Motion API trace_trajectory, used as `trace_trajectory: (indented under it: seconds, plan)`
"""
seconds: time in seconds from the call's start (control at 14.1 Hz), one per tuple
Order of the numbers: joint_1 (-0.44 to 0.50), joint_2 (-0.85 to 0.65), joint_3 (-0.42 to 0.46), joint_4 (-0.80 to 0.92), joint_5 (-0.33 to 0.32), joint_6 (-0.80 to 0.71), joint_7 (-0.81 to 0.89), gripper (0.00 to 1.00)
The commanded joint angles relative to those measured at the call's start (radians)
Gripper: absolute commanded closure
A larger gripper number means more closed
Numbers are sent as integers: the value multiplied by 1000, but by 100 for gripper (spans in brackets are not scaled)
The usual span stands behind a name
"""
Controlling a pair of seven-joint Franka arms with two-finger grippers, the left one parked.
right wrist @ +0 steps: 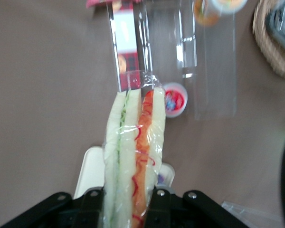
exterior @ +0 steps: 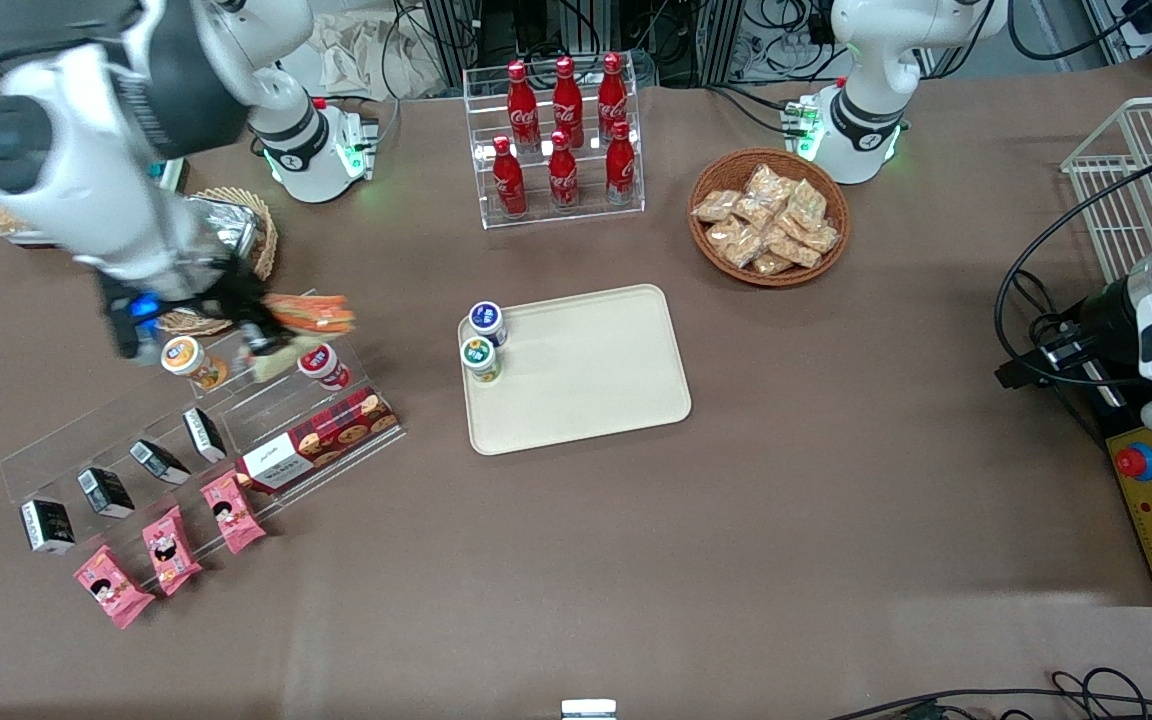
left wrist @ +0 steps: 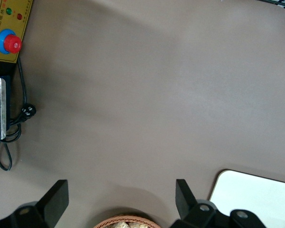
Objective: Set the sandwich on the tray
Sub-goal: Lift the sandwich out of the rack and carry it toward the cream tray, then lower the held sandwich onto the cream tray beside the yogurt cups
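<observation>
My right gripper (exterior: 254, 322) is shut on the sandwich (exterior: 311, 314), a wrapped white-bread wedge with red, orange and green layers. It holds it in the air above the clear acrylic shelf (exterior: 236, 410), toward the working arm's end of the table. In the right wrist view the sandwich (right wrist: 134, 147) stands edge-on between the two black fingers (right wrist: 157, 205), which press on both of its sides. The beige tray (exterior: 596, 380) lies flat at the table's middle, and part of it shows in the right wrist view (right wrist: 90, 171). Two small capped bottles (exterior: 484, 340) stand on the tray's edge nearest the sandwich.
The acrylic shelf holds two small cups (exterior: 186, 357), a red plaid biscuit box (exterior: 321, 437) and several small black cartons. Pink snack packets (exterior: 171, 550) lie nearer the camera. A cola bottle rack (exterior: 561, 135), a basket of snack packets (exterior: 768, 215) and a wicker basket with foil (exterior: 236, 230) stand farther away.
</observation>
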Motion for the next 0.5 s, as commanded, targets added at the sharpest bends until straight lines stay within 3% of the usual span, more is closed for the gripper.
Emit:
trace_trajectory:
  seconds: [0.0, 0.43]
  plan:
    - [147, 96, -16, 29, -16, 73, 241, 100]
    - [368, 306, -16, 29, -47, 296, 575, 100]
